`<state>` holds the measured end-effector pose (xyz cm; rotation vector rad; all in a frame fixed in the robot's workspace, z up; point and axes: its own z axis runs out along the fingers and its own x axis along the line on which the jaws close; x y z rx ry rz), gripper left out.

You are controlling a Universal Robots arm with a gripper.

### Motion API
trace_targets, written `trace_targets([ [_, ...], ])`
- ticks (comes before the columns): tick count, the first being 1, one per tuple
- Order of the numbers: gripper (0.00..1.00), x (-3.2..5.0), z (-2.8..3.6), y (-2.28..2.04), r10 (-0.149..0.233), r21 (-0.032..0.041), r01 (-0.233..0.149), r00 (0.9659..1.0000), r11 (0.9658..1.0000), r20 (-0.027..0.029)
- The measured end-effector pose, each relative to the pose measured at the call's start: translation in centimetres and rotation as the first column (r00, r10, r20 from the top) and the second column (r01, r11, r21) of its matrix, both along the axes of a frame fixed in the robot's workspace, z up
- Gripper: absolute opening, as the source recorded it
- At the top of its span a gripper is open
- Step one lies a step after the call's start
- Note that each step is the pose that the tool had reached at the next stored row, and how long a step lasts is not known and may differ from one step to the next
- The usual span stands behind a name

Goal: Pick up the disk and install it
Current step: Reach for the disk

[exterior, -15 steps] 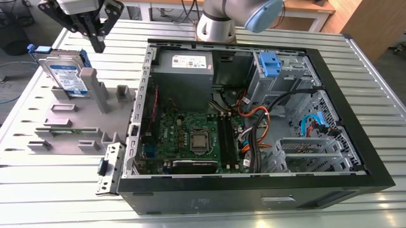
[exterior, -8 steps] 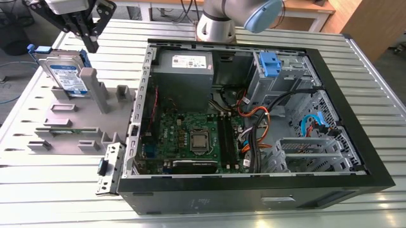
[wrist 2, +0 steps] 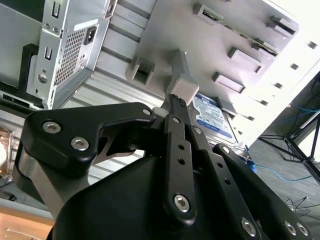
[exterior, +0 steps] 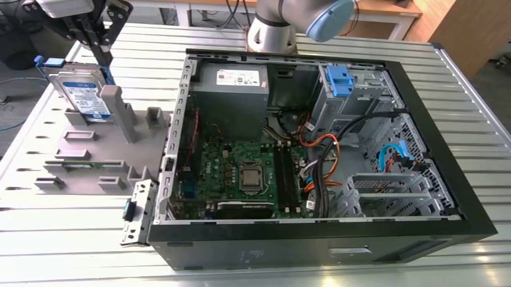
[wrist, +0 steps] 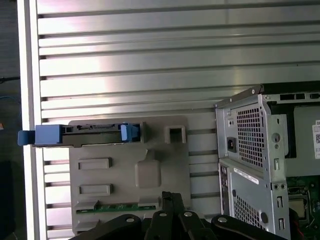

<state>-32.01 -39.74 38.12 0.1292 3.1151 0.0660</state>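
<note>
The disk [exterior: 84, 95] stands upright on its edge in a slot of the grey fixture [exterior: 96, 149], at the exterior view's left. It is silver with a white-and-blue label and a blue carrier around it. My gripper [exterior: 100, 51] hangs above the disk's right end, with its black fingers together and nothing between them. In the first wrist view the disk [wrist: 80, 135] shows edge-on, apart from my gripper [wrist: 167, 197]. In the second wrist view the disk's label [wrist 2: 212, 117] lies just past the gripper [wrist 2: 173, 100].
An open computer case [exterior: 447, 119] lies to the exterior view's right of the fixture. It holds a motherboard [exterior: 239, 173], a grey power supply [exterior: 231, 84], cables and a drive cage with a blue latch [exterior: 339, 81]. A green memory stick [exterior: 80, 164] sits in the fixture.
</note>
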Motion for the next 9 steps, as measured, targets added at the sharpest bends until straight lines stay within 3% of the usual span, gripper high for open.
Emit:
trace_targets([
  [9, 0.11, -2.14, -0.10, 0.01, -0.002, 0.0000, 0.002, 1.0000, 1.0000, 0.0000],
])
